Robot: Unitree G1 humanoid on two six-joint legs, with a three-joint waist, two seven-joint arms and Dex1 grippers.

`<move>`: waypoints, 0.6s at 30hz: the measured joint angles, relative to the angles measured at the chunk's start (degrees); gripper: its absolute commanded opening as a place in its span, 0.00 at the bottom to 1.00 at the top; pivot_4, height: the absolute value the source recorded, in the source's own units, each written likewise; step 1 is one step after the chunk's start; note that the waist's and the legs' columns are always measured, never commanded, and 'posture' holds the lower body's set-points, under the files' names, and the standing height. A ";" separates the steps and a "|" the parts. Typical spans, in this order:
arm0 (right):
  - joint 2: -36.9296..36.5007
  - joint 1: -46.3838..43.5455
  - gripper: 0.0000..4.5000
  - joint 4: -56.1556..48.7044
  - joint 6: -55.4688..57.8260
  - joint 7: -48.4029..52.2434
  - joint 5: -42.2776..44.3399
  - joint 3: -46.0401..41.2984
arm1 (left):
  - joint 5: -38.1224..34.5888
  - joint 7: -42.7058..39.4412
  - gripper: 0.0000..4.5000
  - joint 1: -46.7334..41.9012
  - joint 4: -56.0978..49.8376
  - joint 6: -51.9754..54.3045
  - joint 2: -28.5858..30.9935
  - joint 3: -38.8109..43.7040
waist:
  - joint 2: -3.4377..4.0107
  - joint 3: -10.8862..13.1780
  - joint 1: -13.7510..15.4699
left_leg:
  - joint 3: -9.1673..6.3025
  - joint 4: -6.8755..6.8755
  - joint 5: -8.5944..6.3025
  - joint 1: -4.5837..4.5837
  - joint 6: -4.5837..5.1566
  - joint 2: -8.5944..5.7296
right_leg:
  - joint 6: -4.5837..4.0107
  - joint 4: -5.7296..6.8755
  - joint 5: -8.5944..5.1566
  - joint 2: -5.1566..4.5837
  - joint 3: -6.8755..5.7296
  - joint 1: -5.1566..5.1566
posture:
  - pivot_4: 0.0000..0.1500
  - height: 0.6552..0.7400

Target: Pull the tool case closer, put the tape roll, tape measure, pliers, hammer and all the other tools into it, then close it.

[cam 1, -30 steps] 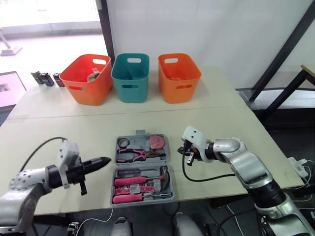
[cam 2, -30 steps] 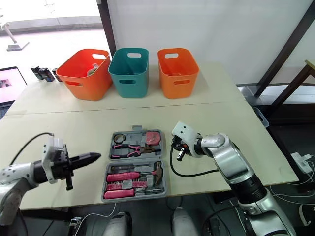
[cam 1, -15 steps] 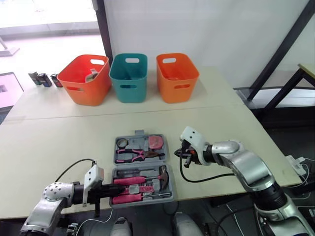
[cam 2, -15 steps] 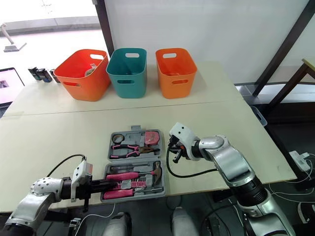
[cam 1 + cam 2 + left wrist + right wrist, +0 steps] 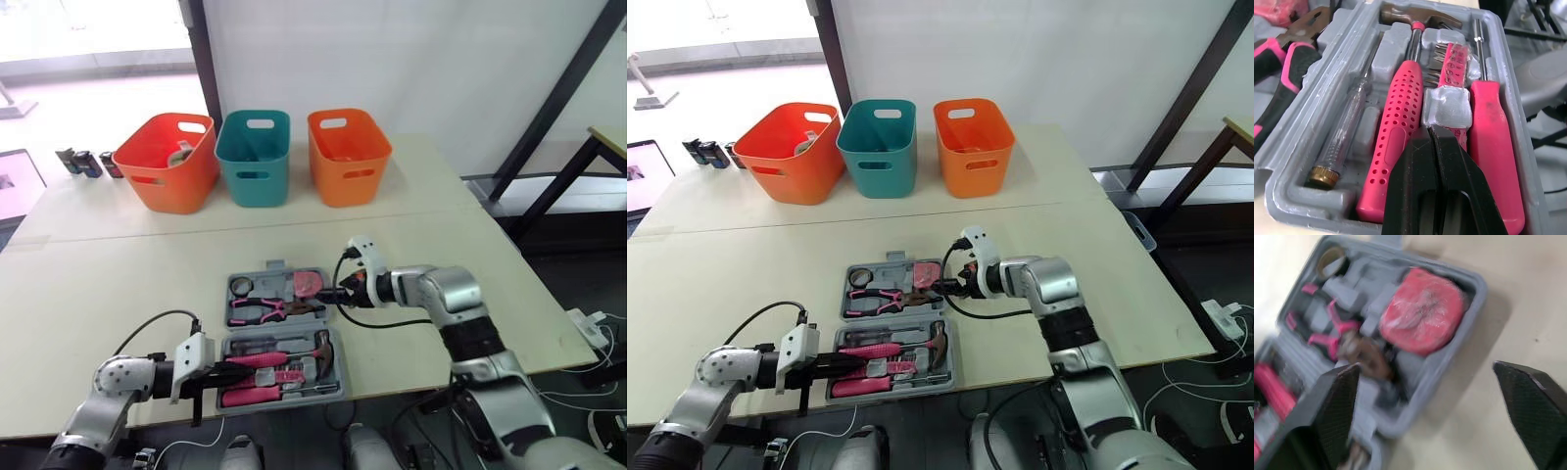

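The grey tool case lies open near the table's front edge. Its far half holds the tape roll, pink-handled pliers and red tape measure. Its near half holds the pink hammer, a pink screwdriver and a bit holder. My left gripper is shut and empty, its tip over the bit holder, between the hammer and screwdriver handles. My right gripper stands open at the far half's right rim, beside the tape measure, holding nothing.
Three bins stand in a row at the back: orange, teal, orange. Small dark items sit at the far left. A black metal frame rises to the right of the table.
My left gripper moved right, from beside the case to over its near-left corner. My right gripper swung left to the case's right rim and opened.
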 measured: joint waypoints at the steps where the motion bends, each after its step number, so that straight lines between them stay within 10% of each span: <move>1: 0.39 -1.09 0.99 3.09 -0.83 -0.18 0.02 -0.58 | 0.03 0.02 0.00 -0.14 0.07 -0.44 0.10 -0.23 | 0.02 0.01 0.02 | 0.00 -0.03 0.00 0.00 0.00 0.00 | 0.00 0.00 0.00 0.00 0.00 -0.01 | 1.00 1.00; 18: 5.07 -12.23 0.99 35.13 -9.98 2.73 6.25 -15.11 | 1.18 -0.58 0.00 -2.59 2.15 -3.24 2.84 -2.24 | 0.20 -0.08 -1.58 | -0.02 -0.03 0.00 0.13 0.01 0.01 | 0.03 0.05 0.00 0.05 0.02 0.15 | 1.00 1.00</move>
